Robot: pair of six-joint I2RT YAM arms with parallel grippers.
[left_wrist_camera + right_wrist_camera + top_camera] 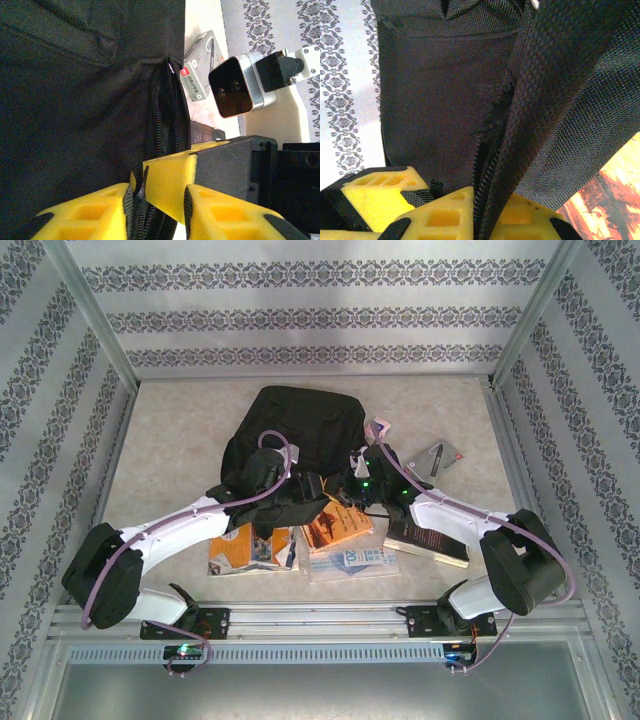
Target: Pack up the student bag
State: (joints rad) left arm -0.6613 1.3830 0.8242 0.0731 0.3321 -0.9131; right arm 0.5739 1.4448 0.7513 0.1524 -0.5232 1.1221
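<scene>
The student bag [295,430], a large black fabric backpack, lies in the middle of the table with its zip edge toward the arms. Both grippers meet at that edge. My right gripper [487,220] is shut on the bag's zip edge [495,165], and black fabric runs up from between its yellow fingers. My left gripper [157,215] stands open right beside it. The zip fabric [162,125] lies against its left finger [85,215], and a yellow finger [170,185] of the right gripper sits in the gap. In the top view the left gripper [300,490] and the right gripper [362,480] almost touch.
Books lie in front of the bag: an orange one [335,525], a colourful one [245,550], a clear sleeve [355,560] and a dark book [425,540]. A grey flat box [440,458] sits to the bag's right. Patterned walls enclose the table.
</scene>
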